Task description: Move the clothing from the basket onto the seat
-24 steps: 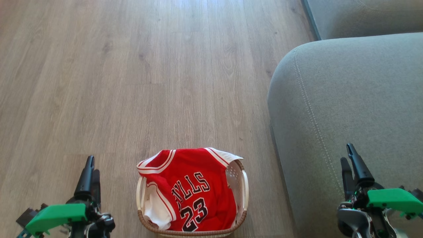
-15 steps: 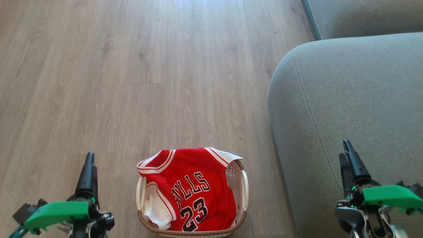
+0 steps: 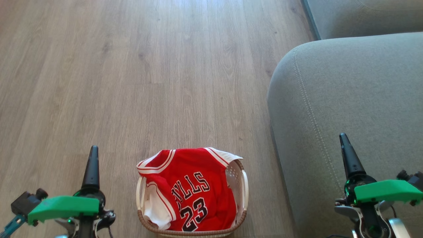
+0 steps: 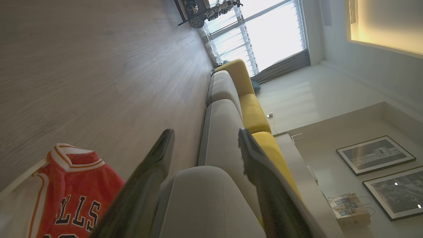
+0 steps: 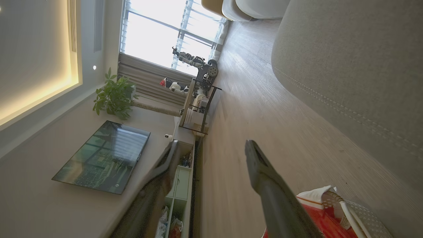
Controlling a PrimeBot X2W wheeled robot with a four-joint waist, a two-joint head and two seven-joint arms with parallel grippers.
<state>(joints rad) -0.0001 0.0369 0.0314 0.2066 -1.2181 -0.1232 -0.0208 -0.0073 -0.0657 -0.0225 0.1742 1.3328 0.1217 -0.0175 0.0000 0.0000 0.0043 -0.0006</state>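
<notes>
- The red sleeveless basketball jersey (image 3: 190,185) with black "BULLS 23" lettering has not moved: it lies bunched in the basket, some white fabric showing at its left edge.
- The small cream perforated plastic basket (image 3: 246,188) with a brown woven rim sits where it was on the grey-brown wooden plank floor (image 3: 165,82), just beside the seat.
- The large grey-green fabric sofa cushion (image 3: 357,99) with a double stitched seam is bare; nothing has been moved onto it yet.
- The left gripper (image 3: 94,152) has risen slightly and turned edge-on in the head view. Its fingers are spread and hold nothing.
- The right gripper (image 3: 343,140) has done the same over the cushion, fingers likewise apart and empty.
- Both flank the basket without touching it, so the reach for the jersey appears only just begun.
</notes>
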